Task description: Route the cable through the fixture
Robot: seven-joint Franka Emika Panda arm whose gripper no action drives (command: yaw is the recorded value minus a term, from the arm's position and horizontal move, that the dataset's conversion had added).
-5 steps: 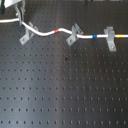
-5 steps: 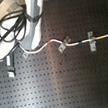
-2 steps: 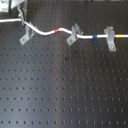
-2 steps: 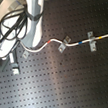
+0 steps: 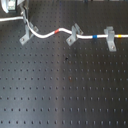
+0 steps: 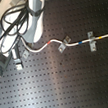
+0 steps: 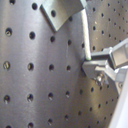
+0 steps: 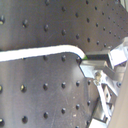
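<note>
Gripper (image 7: 90, 61) clenched on cable (image 5: 45, 36) beside leftmost fixture (image 5: 26, 34); risks slipping from grip or snagging the clip if pulled off-line.

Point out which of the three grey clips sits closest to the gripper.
It is the end clip at the first exterior view's left, right below the gripper holding the cable. The middle clip and the broad upright clip stand farther along the cable.

A laboratory or robotics test bench is indicated by the black perforated tabletop (image 5: 65, 95) with its regular grid of mounting holes, on which grey metal clip brackets (image 5: 73, 35) are mounted and over which a white robot arm (image 6: 33, 18) is seen.
</note>
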